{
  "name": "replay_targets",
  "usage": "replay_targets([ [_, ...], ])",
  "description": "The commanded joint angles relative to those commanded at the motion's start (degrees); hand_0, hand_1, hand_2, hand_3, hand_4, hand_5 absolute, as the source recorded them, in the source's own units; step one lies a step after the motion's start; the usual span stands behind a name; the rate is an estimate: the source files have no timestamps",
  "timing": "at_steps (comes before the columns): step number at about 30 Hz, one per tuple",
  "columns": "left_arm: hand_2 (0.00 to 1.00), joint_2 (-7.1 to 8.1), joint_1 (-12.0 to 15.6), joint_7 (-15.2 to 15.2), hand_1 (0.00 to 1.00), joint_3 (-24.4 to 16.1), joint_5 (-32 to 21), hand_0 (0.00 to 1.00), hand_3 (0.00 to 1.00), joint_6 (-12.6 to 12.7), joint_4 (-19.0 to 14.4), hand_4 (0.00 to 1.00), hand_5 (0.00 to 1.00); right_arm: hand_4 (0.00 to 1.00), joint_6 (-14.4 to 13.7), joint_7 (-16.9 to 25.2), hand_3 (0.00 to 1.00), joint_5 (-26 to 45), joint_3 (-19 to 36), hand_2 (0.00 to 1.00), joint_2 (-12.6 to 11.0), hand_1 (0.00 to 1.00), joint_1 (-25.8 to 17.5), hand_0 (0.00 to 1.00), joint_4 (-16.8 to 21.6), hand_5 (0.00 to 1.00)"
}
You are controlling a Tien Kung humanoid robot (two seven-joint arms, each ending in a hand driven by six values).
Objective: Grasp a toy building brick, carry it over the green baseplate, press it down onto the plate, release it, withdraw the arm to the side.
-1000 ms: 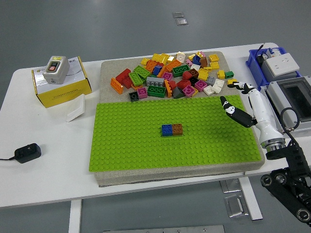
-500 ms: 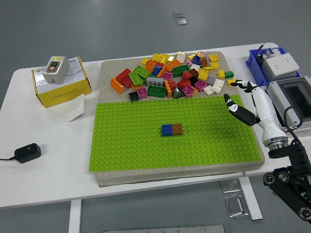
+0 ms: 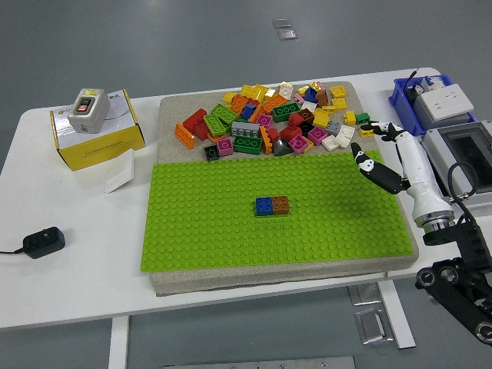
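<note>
Two bricks (image 3: 272, 205) sit joined on the green baseplate (image 3: 207, 231); right hand (image 3: 380, 157) hovers open, empty.

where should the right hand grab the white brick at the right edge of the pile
Pinch the white brick across its two long sides, coming down from above and from the right, where the right hand hovers open. It lies flat, studs up, at the pile's edge, so its right side is free; other bricks crowd its left.
</note>
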Motion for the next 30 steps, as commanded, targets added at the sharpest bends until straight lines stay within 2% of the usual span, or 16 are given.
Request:
replay_targets([
  [15, 0.622, -0.17, -0.3, 0.3, 0.688, -0.5, 0.6, 0.668, 0.652, -0.4, 0.0, 0.372, 0.460, 0.662, 0.4, 1.8, 0.715, 6.1, -0.6, 0.797, 0.2, 0.737, -0.4, 0.722, -0.1, 0.506],
  [17, 0.622, -0.15, -0.2, 0.7, 0.688, -0.3, 0.3, 0.668, 0.652, -0.6, 0.0, 0.372, 0.460, 0.662, 0.4, 2.0, 0.715, 6.7, -0.6, 0.797, 0.4, 0.737, -0.5, 0.722, -0.2, 0.506],
  [18, 0.593, -0.16, -0.2, 1.0, 0.638, -0.2, 0.1, 0.668, 0.653, -0.8, 0.0, 0.374, 0.460, 0.664, 0.5, 2.0, 0.706, 6.9, -0.6, 0.792, 0.6, 0.715, -0.6, 0.712, -0.2, 0.509],
  [24, 0.587, -0.30, 0.1, 3.3, 0.626, 0.3, -0.7, 0.668, 0.654, -2.5, 0.0, 0.376, 0.461, 0.664, 0.9, 2.5, 0.703, 8.2, -0.5, 0.781, 1.4, 0.692, -0.7, 0.708, -0.3, 0.508],
  [29, 0.587, -0.07, 0.1, 3.3, 0.626, 0.3, -0.7, 0.668, 0.654, -2.3, 0.0, 0.376, 0.461, 0.664, 1.0, 3.1, 0.703, 11.0, -0.9, 0.781, 2.0, 0.692, -1.0, 0.708, -0.8, 0.508],
  [30, 0.629, 0.03, 0.1, 3.2, 0.676, 0.3, -0.7, 0.675, 0.670, -2.2, 0.0, 0.380, 0.461, 0.658, 1.0, 3.2, 0.702, 11.4, -1.0, 0.781, 2.2, 0.688, -1.1, 0.706, -0.9, 0.526],
])
